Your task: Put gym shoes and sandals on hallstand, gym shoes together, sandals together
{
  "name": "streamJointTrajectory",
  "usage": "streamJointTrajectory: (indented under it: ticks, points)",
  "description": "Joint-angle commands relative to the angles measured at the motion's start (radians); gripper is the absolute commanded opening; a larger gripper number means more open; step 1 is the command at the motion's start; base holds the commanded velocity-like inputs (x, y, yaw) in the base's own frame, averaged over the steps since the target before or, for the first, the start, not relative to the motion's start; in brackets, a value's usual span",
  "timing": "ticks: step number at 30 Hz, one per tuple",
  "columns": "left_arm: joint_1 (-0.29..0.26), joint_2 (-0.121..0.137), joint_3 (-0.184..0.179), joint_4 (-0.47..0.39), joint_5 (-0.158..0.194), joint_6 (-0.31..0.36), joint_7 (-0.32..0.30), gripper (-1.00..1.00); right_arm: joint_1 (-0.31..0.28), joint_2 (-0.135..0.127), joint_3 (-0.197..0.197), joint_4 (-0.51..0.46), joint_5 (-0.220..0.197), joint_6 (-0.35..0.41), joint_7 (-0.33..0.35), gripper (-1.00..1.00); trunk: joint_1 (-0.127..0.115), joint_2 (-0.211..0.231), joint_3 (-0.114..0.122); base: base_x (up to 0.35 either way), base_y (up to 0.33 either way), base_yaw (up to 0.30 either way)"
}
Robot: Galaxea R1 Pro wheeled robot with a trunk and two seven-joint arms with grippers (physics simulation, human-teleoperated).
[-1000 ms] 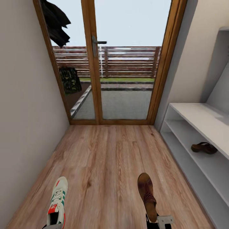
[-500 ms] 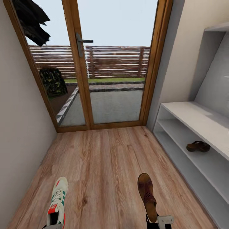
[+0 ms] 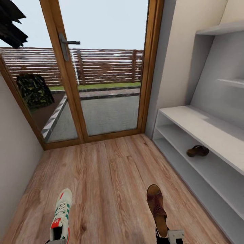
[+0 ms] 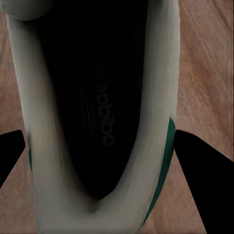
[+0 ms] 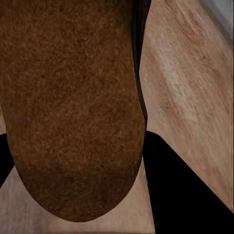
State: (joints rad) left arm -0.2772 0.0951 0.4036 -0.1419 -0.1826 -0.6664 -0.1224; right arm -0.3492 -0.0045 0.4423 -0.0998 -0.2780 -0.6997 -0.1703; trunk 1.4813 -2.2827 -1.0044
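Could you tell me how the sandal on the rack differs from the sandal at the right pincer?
The sandal on the rack lies on the hallstand middle shelf, side-on and far off. The sandal at the right pincer points away from the robot, footbed up, near the camera. Both are brown.

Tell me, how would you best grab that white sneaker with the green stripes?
By the heel end, I'd judge, coming from behind and above. The gym shoe points its toe away from the robot, so its open collar faces the left gripper. The fingers straddle the narrow heel walls there, which are slimmer and firmer to pinch than the laced front.
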Motion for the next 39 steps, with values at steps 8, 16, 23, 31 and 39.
streamJointTrajectory:
  ticks: [8, 16, 23, 31, 39]
  points:
    - [0.0, 0.0, 0.009, 0.002, -0.006, -0.002, -0.005, -1.0, -0.001, 0.0, 0.009, 0.0, -0.007, -0.001, -0.003, -1.0, 0.0, 0.0, -0.001, 0.002, 0.001, -0.281]
    - [0.0, 0.0, 0.009, 0.002, -0.004, -0.002, -0.005, -1.0, -0.001, 0.0, 0.009, 0.0, -0.007, -0.001, -0.003, -1.0, 0.0, 0.0, -0.003, 0.0, 0.0, -0.281]
    - [0.0, 0.0, 0.009, 0.002, -0.003, -0.002, -0.005, -1.0, -0.001, 0.0, 0.009, 0.0, -0.007, -0.001, -0.003, -1.0, 0.0, 0.0, -0.006, 0.0, 0.0, -0.281]
    - [0.0, 0.0, 0.012, 0.002, -0.003, -0.001, -0.005, -1.0, -0.001, 0.0, 0.009, 0.0, -0.007, -0.001, -0.003, -1.0, 0.0, 0.0, -0.009, 0.0, 0.0, -0.281]
    - [0.0, 0.0, 0.014, 0.002, -0.003, 0.0, -0.005, -1.0, -0.001, 0.0, 0.009, 0.0, -0.007, -0.001, -0.003, -1.0, 0.0, 0.0, -0.012, 0.004, 0.001, -0.281]
